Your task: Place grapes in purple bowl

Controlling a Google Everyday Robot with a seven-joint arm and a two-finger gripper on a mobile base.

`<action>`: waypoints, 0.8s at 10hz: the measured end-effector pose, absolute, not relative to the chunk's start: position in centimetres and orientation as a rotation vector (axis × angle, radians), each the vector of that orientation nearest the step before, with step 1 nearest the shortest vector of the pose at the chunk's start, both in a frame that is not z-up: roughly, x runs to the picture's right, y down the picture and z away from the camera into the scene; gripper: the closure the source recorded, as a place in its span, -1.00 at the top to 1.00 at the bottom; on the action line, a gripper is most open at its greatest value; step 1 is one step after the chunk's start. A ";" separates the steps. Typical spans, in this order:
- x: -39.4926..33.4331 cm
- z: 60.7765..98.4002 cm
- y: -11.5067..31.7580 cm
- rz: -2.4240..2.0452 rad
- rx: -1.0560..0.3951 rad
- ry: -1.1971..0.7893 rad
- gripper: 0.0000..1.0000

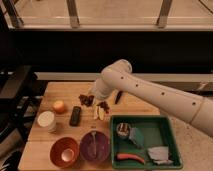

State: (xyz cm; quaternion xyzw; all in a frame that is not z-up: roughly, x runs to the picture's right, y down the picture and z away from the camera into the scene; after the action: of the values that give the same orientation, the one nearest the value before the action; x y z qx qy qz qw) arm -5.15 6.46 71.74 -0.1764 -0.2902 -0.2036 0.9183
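The dark reddish clumps over the middle of the wooden table [60,90], behind the black remote [75,115], are parts of my gripper. My gripper [101,104] hangs from the white arm [150,92], high over the table and above a pale banana [100,114]. Whether it touches the grapes I cannot tell. The purple bowl [95,146] stands at the table's front edge, with a thin pale utensil lying in it. It is well in front of the gripper.
An orange-red bowl [64,151] sits left of the purple one. An orange fruit [59,106] and a white cup [46,121] are at the left. A green tray [167,132] at the right holds a can [123,131], an orange-red item and a cloth. A black marker [118,96] lies behind.
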 end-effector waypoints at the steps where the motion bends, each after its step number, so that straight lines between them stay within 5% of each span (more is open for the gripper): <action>1: -5.2 71.1 6.9 -0.416 -0.372 -0.605 -1.00; 8: -5.3 71.1 7.0 -0.422 -0.379 -0.606 -1.00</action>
State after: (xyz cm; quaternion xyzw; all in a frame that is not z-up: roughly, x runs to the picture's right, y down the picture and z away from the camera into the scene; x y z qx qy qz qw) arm -5.33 7.03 71.06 -0.1841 -0.2942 -0.2048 0.9152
